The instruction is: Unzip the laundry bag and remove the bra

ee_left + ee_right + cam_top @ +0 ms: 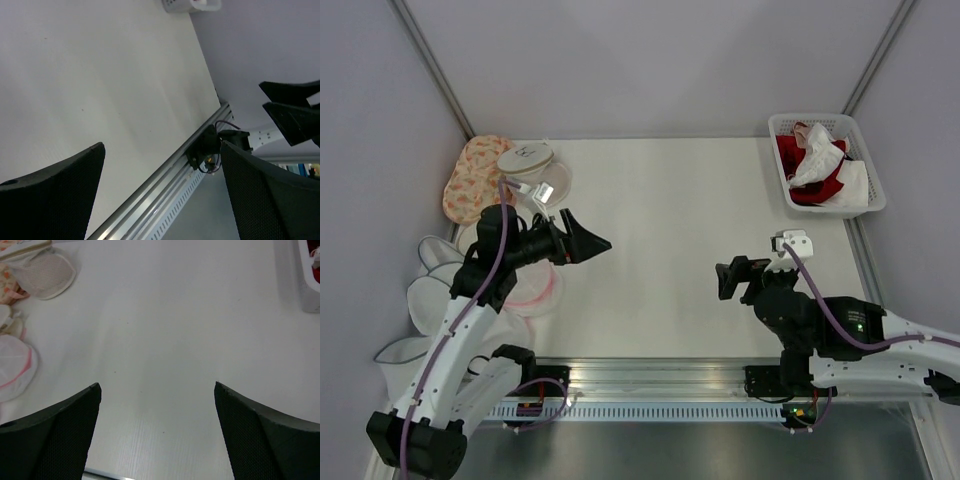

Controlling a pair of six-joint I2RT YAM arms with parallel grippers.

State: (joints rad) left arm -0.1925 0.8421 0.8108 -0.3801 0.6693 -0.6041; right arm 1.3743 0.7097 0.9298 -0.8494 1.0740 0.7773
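**Supervisor:** State of both tools?

**Operator:** My left tool (161, 146) is spread wide with nothing between its fingers, hanging above the desk (670, 215) on the left side. My right tool (157, 385) is also spread and empty, over bare desk at the near right.

**Supervisor:** Location of the laundry bag?

**Operator:** The laundry bag (537, 287) lies on the desk at the near left, partly under my left arm and well apart from the right tool. It looks domed and closed. I cannot make out the zip pull in any view.

**Supervisor:** Step in hand?

**Operator:** In my judgement, the approach that comes before unzipping. Neither tool grips anything.

**Supervisor:** What does the next move call for?

**Operator:** I would lower the left tool to pin the pink rim. Then I would bring the right tool across to find the pull, keeping clear of the floral pouch (470, 180) on the far side.
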